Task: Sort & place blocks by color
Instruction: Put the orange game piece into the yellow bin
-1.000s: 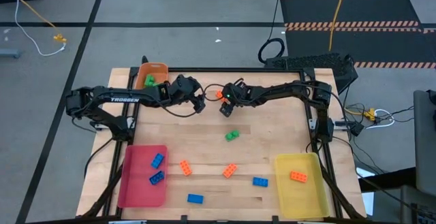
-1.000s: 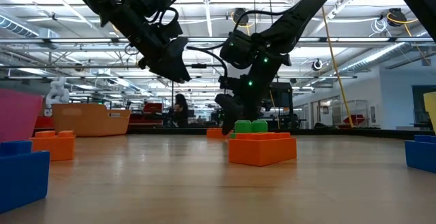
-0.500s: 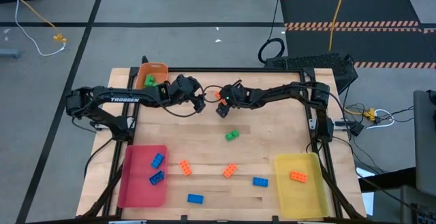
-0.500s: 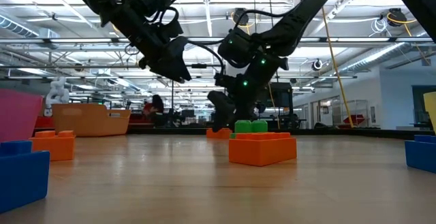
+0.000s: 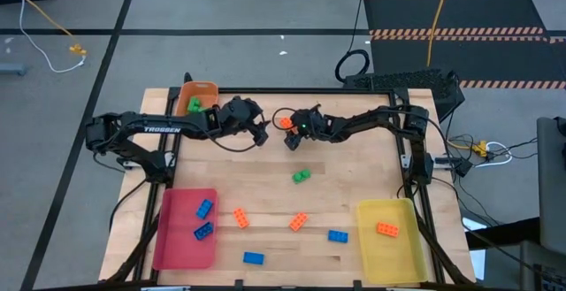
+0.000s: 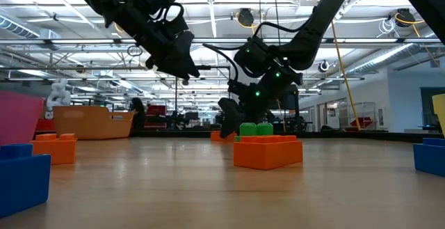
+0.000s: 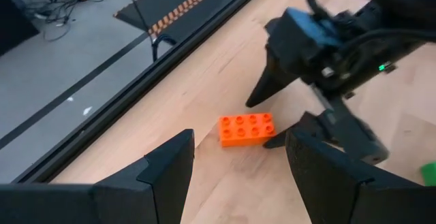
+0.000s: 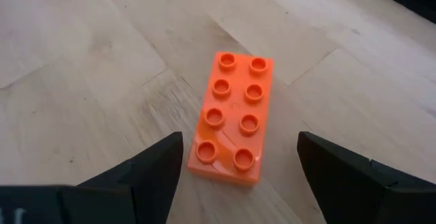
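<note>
An orange brick [image 5: 285, 122] lies flat, studs up, on the wooden table [image 5: 354, 163] near its far edge. It also shows in the left wrist view [image 7: 246, 129] and the right wrist view [image 8: 231, 118]. My right gripper [image 5: 291, 133] is open just above it. Its fingers stand on either side of the brick's end without touching it [image 8: 240, 141]. My left gripper [image 5: 261, 133] is open and empty, raised just left of the brick and pointing at it [image 7: 240, 135]. Other green, blue and orange bricks lie nearer the front.
An orange tray [image 5: 198, 95] at the far left holds a green brick. A pink tray [image 5: 181, 238] holds two blue bricks, and a yellow tray [image 5: 393, 247] holds one orange brick. A green brick [image 5: 302, 176], two orange bricks [image 5: 298, 222] and two blue bricks [image 5: 337, 235] lie loose.
My right gripper has sunk a little toward the orange brick and turned slightly, and it stays open. The brick has not moved.
</note>
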Robot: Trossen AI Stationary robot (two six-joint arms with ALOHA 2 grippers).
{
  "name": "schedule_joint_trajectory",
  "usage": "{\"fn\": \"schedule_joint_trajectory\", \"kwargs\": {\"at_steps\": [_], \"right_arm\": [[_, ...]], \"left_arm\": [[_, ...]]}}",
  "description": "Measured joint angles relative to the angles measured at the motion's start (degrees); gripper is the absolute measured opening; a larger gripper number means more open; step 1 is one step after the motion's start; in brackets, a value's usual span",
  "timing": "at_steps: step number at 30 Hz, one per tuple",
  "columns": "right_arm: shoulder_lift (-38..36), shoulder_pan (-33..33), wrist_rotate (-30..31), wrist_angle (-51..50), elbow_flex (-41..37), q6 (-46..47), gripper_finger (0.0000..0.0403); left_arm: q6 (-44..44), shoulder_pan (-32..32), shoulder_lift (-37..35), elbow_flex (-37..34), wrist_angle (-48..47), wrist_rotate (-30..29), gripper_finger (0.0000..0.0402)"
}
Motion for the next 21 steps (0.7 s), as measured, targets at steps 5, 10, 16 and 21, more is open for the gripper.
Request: {"fn": "schedule_joint_trajectory", "kwargs": {"at_steps": [5, 10, 16, 21], "right_arm": [[0.00, -0.07, 0.32, 0.35, -0.22, -1.43, 0.0256], [0.00, -0.38, 0.27, 0.34, -0.22, -1.57, 0.0219], [0.00, -0.59, 0.26, 0.22, -0.22, -3.99, 0.0179], [-0.07, -0.66, 0.26, -0.40, -0.21, -6.17, 0.0133]], "left_arm": [[0.83, -1.02, 0.01, 0.00, 0.77, 0.28, 0.0232], [0.95, -1.21, 0.01, 0.00, 1.62, 0.28, 0.0232], [0.99, -1.21, 0.00, 0.00, 2.08, 0.27, 0.0232], [1.07, -1.21, 0.01, 0.00, 2.00, 0.28, 0.0232]]}}
